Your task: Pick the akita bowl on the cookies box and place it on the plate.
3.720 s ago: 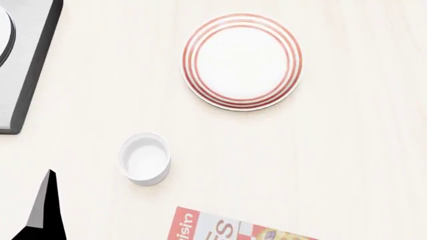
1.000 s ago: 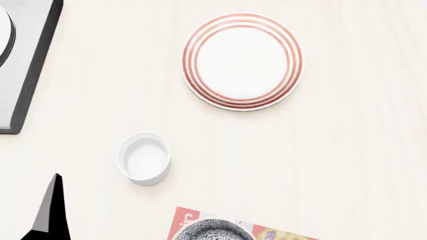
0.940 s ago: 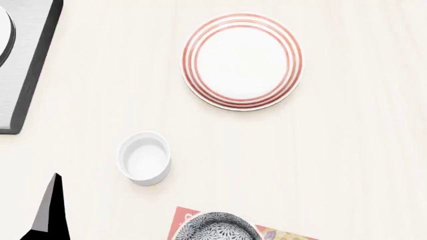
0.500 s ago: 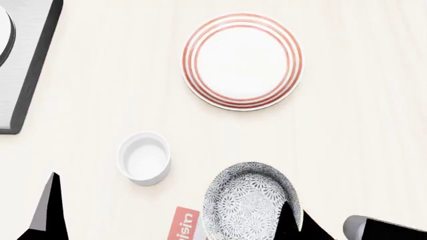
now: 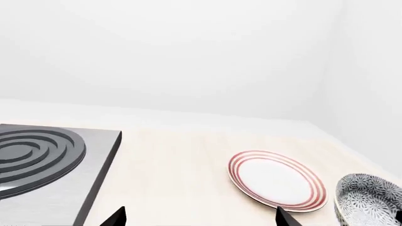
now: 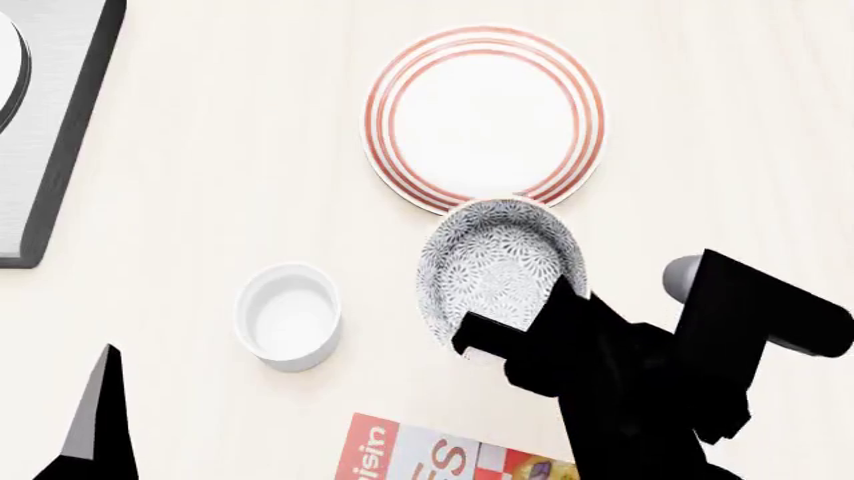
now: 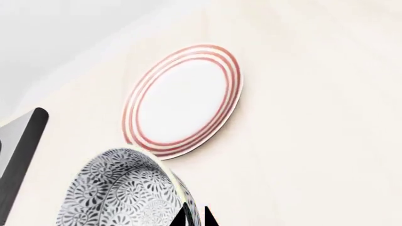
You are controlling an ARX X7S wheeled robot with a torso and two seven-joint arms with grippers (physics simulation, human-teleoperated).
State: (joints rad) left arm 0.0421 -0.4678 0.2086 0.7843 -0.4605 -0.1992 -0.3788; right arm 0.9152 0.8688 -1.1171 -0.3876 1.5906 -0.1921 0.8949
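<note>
Pale wood-grain table (image 6: 200,180), light cream, filling the head view. Plain white cup (image 6: 288,317), small and round, upright, empty, set on the table toward its near edge, well apart from the cooktop. Cooktop (image 6: 47,130), flat grey metal slab with a dark edge, laid at the table's far left corner, cut off by the head view's border. Coiled burner (image 5: 35,150) of dark concentric rings on the cooktop, seen from the left wrist view; only a pale arc of it visible at the head view's left border. Plain white wall (image 5: 188,56) behind the table's far edge.
</note>
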